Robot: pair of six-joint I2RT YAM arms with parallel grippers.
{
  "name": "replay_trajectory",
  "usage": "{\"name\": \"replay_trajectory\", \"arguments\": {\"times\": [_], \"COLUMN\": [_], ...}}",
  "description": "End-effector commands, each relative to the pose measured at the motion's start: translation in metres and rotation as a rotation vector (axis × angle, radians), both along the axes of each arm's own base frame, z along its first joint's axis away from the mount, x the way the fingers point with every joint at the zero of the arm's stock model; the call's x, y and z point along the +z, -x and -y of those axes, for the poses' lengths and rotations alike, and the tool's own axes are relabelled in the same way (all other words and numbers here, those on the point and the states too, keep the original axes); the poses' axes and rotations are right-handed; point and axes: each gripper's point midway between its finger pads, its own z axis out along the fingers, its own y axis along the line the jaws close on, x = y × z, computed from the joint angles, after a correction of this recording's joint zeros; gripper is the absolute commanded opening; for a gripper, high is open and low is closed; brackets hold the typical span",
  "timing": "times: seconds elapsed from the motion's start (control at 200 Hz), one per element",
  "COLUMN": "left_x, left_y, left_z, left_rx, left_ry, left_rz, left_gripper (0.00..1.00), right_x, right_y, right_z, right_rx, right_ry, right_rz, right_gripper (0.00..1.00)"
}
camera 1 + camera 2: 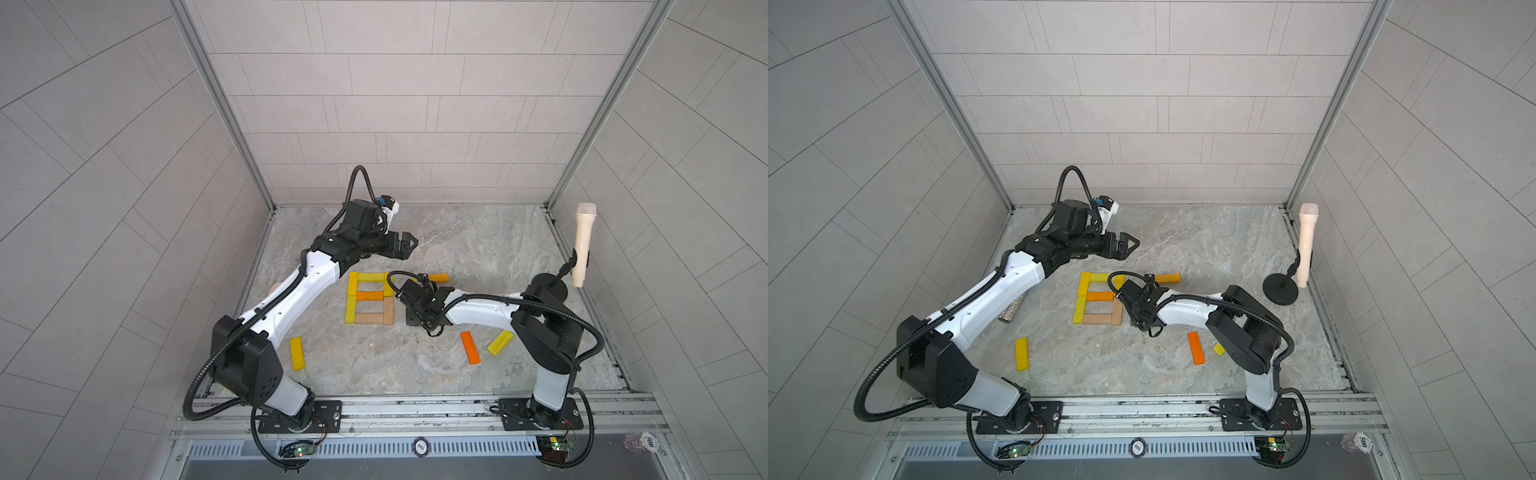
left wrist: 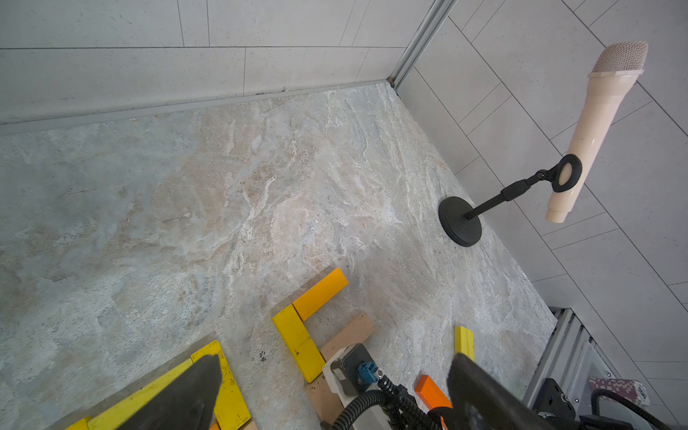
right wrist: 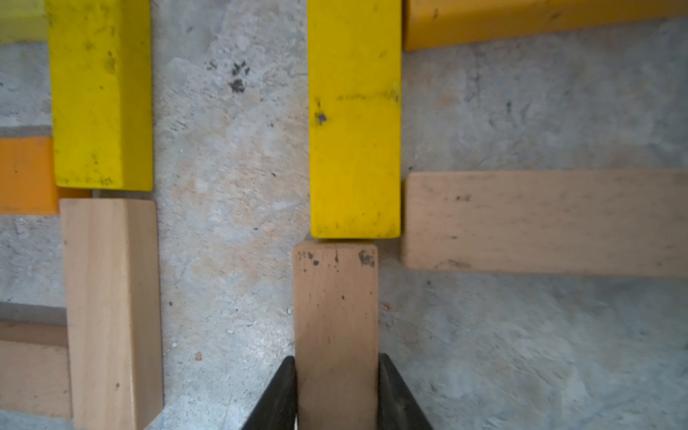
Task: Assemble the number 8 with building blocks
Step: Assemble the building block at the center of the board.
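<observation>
My right claw (image 3: 337,394) is nearly closed. Its two black fingers (image 3: 277,394) pinch the long sides of a plain tan wooden bar (image 3: 335,316). That bar lies flat on the grey marbled tabletop (image 1: 478,249), and its far end meets the end of a bright yellow wooden bar (image 3: 355,119), the two lying in line. A second tan wooden bar (image 3: 543,223) runs crosswise from the yellow one's side, and an amber-orange wooden bar (image 3: 540,22) does the same further along.

Just beside them, across a strip of bare stone, both top views show a closed two-cell figure of bars (image 1: 351,297). It has a yellow left side and top, an orange middle rung (image 1: 370,296), a tan bottom rung (image 1: 370,318) and a right side of yellow over tan.

My left claw (image 1: 405,245) stands wide open with nothing in it, hanging over the stone behind the blocks and apart from them.

Three bars lie loose nearer my bases: a yellow loose bar (image 1: 297,353) by my left arm, and an orange loose bar (image 1: 470,348) with a slanted yellow bar (image 1: 500,343) by my right.

By the right wall, the ring clip of a black round-footed stand (image 2: 459,221) holds a cream microphone (image 2: 592,130), tilted. A glittery silver microphone (image 1: 1013,309) lies partly under my left forearm.
</observation>
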Motion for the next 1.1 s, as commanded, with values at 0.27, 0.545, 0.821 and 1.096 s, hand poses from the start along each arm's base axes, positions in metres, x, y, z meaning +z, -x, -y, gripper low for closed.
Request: {"name": "replay_trajectory", "arguments": {"times": [0.27,0.545,0.821,1.096], "left_x": [0.0183,0.0186,0.0188,0.0189], "left_y": [0.0027,0.0029,0.0033,0.0031], "left_z": [-0.0026,-0.0027,-0.0027,-0.0026], "left_rx": [0.000,0.000,-0.001,-0.001], "left_ry": [0.032,0.032,0.033,0.033], "left_rz": [0.041,0.042,0.042,0.043], "left_gripper": [1.00,1.00,1.00,1.00], "right_x": [-0.0173,-0.0184,-0.0205,-0.0213], "right_y": [0.0062,0.0054,0.0044,0.0038], "right_z": [0.0265,0.0282,0.0291,0.0313], "right_rx": [-0.062,-0.074,-0.079,-0.081], "right_ry": [0.081,0.079,0.082,0.093], "right_rz": [-0.036,-0.035,-0.038,-0.034], "right_gripper": [0.38,0.38,0.38,0.38]}}
